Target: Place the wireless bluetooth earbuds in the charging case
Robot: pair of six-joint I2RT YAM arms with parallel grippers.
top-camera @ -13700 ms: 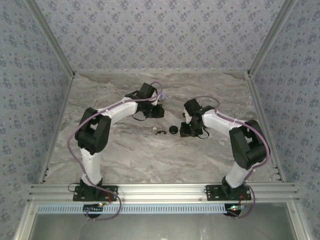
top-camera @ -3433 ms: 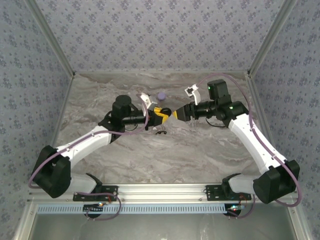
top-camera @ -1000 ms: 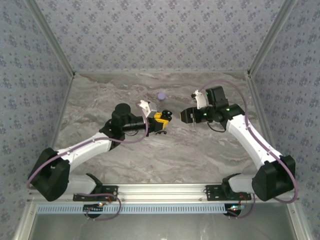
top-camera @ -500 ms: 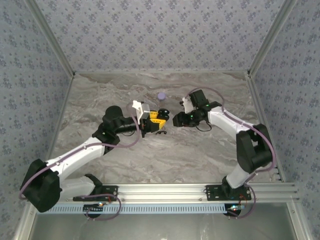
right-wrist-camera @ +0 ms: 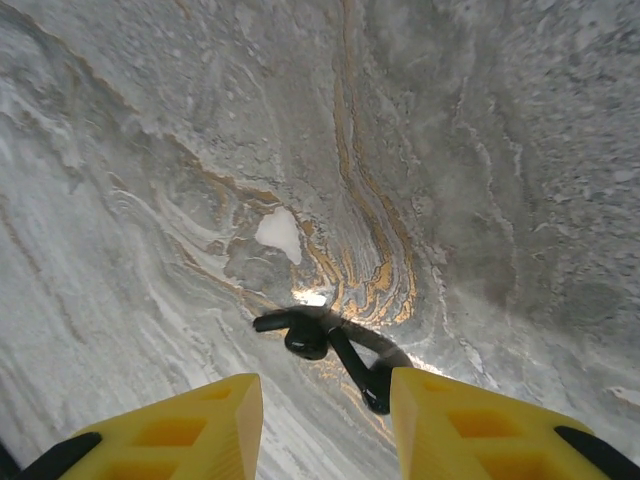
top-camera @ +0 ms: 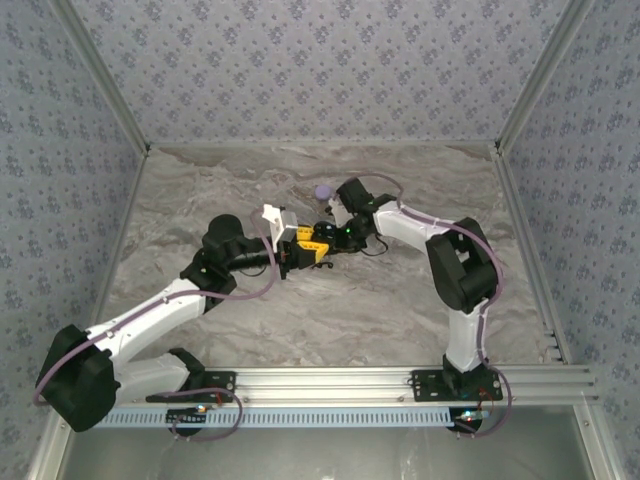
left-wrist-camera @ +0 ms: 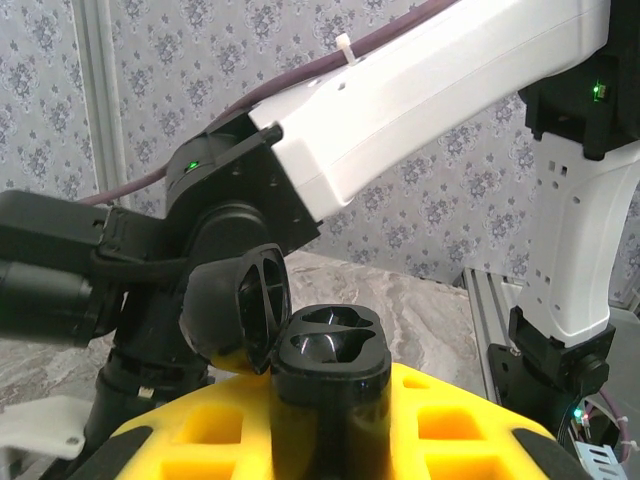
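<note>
Currently: charging case (left-wrist-camera: 330,385) clamped in left gripper (top-camera: 308,246), lid (left-wrist-camera: 240,310) open.
Both sockets (left-wrist-camera: 345,322) bare; right gripper (right-wrist-camera: 325,400) at its 3 o'clock, jaws parted, over black curved piece (right-wrist-camera: 335,345) on table (right-wrist-camera: 450,150); lilac piece (top-camera: 322,192) at 12.

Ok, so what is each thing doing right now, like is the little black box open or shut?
charging case: open, lid tipped back, empty inside, clamped upright.
left gripper: shut on the charging case.
right gripper: open, holding nothing.
black curved piece: lying on the table under the right gripper, not gripped.
small lilac piece: resting on the table, untouched.
</note>
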